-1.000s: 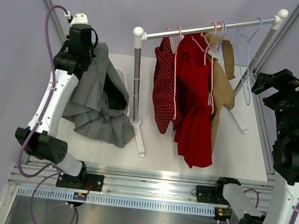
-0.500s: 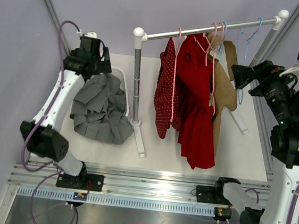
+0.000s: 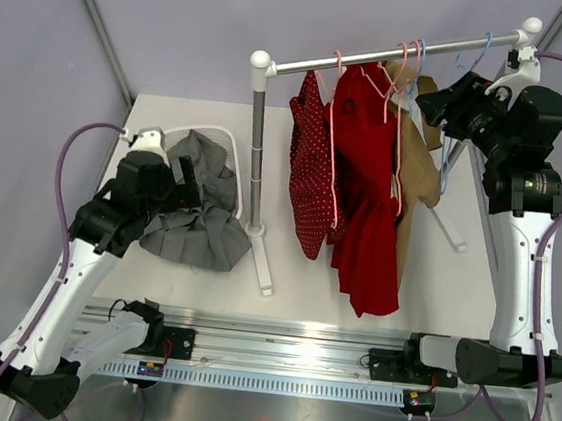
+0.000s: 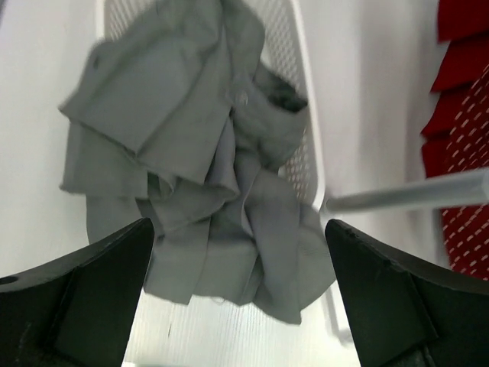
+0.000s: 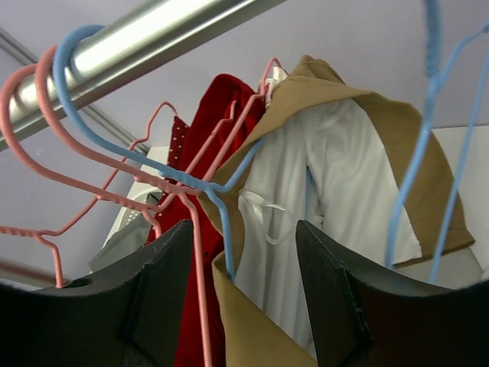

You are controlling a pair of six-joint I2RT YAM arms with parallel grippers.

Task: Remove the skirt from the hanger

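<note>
- The left claw (image 4: 238,223) stands wide and holds nothing, well above the grey skirt (image 4: 206,176), left of the rack (image 3: 256,158).
- The right claw (image 5: 244,229) is partly apart near the rack's right end. A blue hanger (image 5: 153,164) and a tan garment (image 5: 344,183) sit between its fingers; I cannot tell whether it touches them.
- The rack stands on the white counter (image 3: 435,277).
- A red dress (image 3: 367,209) hangs at the rack's middle.
- The skirt lies crumpled left of the rack, partly in a white basket (image 4: 306,69).
</note>
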